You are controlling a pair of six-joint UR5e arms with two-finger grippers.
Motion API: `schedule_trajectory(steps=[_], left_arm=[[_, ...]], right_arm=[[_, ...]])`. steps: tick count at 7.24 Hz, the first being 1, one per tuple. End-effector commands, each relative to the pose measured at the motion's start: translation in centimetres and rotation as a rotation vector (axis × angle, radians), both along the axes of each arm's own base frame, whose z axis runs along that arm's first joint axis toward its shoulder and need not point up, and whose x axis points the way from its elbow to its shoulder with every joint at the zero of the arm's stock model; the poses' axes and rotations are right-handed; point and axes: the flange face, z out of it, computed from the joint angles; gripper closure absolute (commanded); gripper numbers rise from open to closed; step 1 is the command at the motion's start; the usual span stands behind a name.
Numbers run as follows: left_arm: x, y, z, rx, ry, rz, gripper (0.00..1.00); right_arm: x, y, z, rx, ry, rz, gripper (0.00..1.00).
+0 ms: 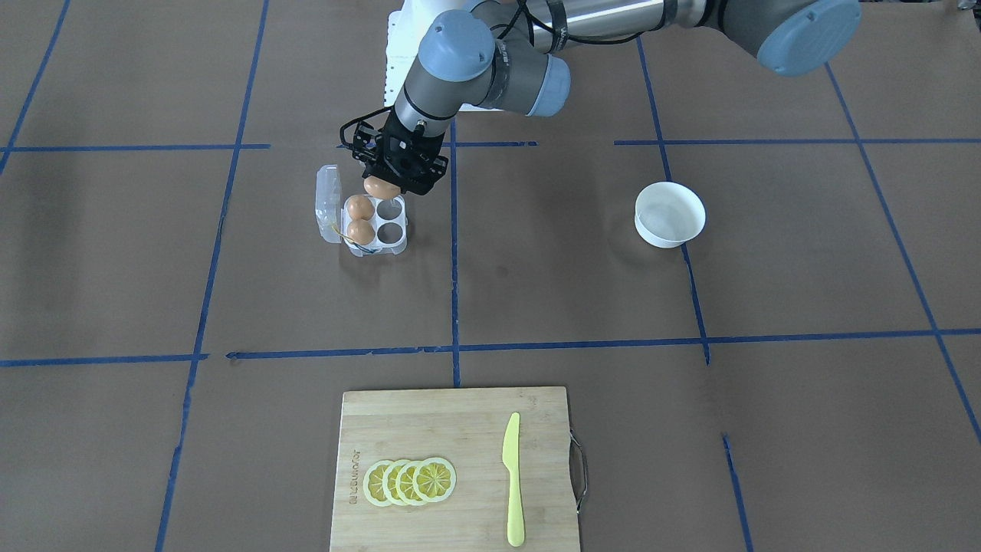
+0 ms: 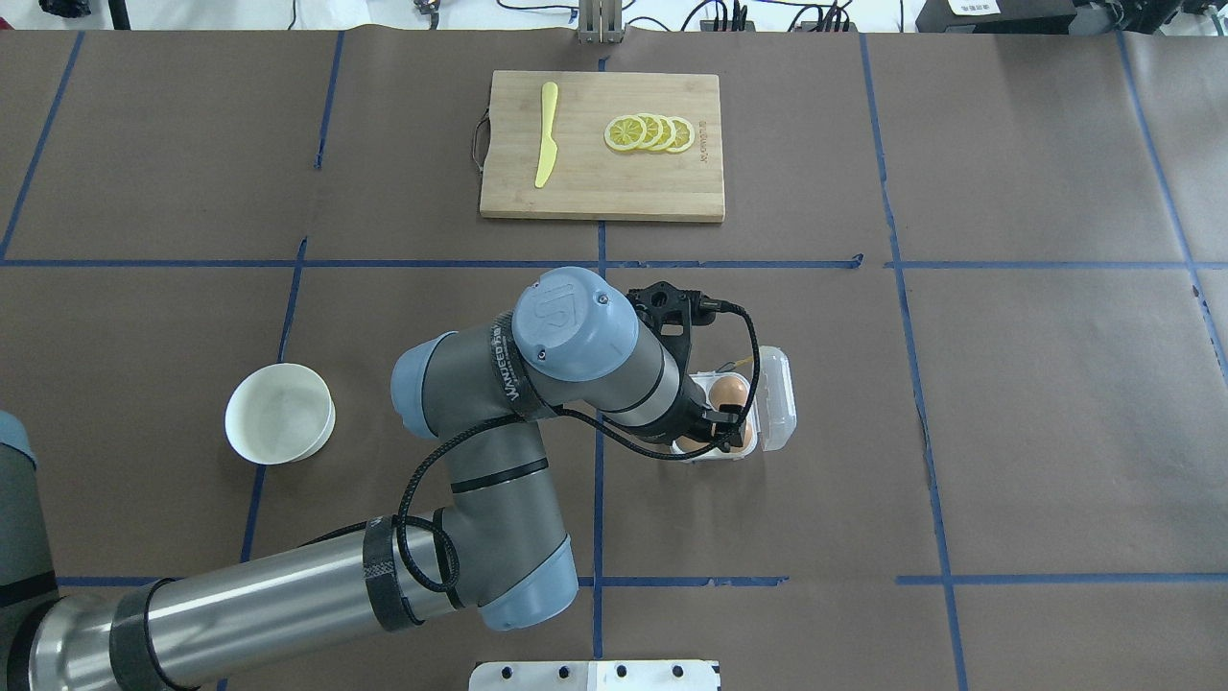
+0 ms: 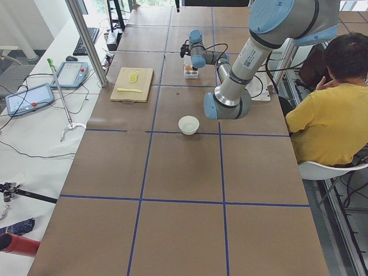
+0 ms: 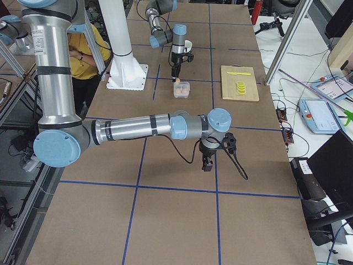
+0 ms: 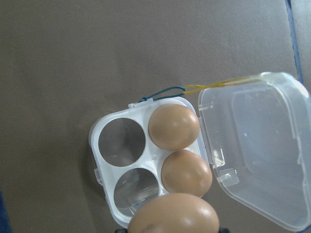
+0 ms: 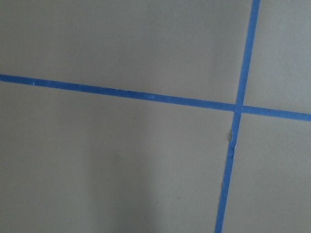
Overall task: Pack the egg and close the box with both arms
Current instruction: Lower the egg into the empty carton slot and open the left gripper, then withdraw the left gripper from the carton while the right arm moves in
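Observation:
The clear egg box (image 1: 401,230) stands open on the table, its lid (image 1: 328,201) folded out to the side. Two eggs (image 1: 360,208) fill the cups next to the lid; the other two cups (image 1: 391,230) are empty. My left gripper (image 1: 387,178) is shut on a third egg (image 1: 382,188) and holds it just above the box's edge nearest the robot, over an empty cup. In the left wrist view the held egg (image 5: 172,213) is at the bottom, above the box (image 5: 97,165) and away from its yellow band (image 5: 218,86). My right gripper (image 4: 208,160) hangs over bare table far from the box; I cannot tell if it is open.
A white bowl (image 1: 669,215) stands on the robot's left side. A wooden cutting board (image 1: 460,429) with lemon slices (image 1: 410,481) and a yellow knife (image 1: 512,479) lies at the far edge. A person in yellow (image 3: 328,115) sits beside the table.

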Motion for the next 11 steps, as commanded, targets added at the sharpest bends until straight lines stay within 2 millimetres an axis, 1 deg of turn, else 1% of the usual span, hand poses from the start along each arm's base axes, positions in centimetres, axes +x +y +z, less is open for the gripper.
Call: schedule_trajectory(steps=[1, 2, 4, 5, 6, 7, 8, 9, 10, 11], left_arm=[[0.0, -0.3, 0.2, 0.015, -0.002, -0.030, 0.51], [0.1, -0.4, 0.5, 0.013, -0.008, -0.030, 0.01], [0.0, -0.5, 0.4, 0.016, -0.007, -0.030, 0.00], [-0.4, -0.8, 0.2, 0.019, -0.002, -0.036, 0.00], [-2.3, -2.2, -0.2, 0.029, 0.012, -0.062, 0.00], [-5.2, -3.6, 0.0, 0.037, 0.025, -0.093, 0.00], [-8.3, -4.4, 2.3, 0.062, 0.021, -0.108, 0.00], [-10.6, -6.0, 4.9, 0.084, -0.006, -0.110, 0.00], [-13.8, -8.3, 7.4, 0.115, -0.030, -0.119, 0.00], [-17.1, -11.5, 9.3, 0.152, -0.072, -0.155, 0.00]], right_arm=[[-0.1, 0.0, 0.1, -0.002, 0.000, -0.001, 0.00], [0.0, 0.0, 0.0, -0.001, 0.000, 0.001, 0.00], [-0.1, -0.2, -0.4, 0.006, -0.001, 0.000, 0.00], [-0.2, -0.2, -0.4, 0.007, -0.003, -0.002, 0.00], [-1.4, -0.4, -0.9, 0.031, -0.034, -0.023, 0.00], [-2.7, -0.5, -1.8, 0.046, -0.077, -0.010, 0.00], [-5.7, -0.4, -3.7, 0.030, -0.105, 0.050, 0.00], [-8.8, 0.0, -5.2, 0.019, -0.144, 0.115, 0.00], [-11.9, 0.7, -6.5, -0.007, -0.187, 0.173, 0.00], [-15.7, 2.1, -7.5, -0.070, -0.196, 0.206, 0.00]])
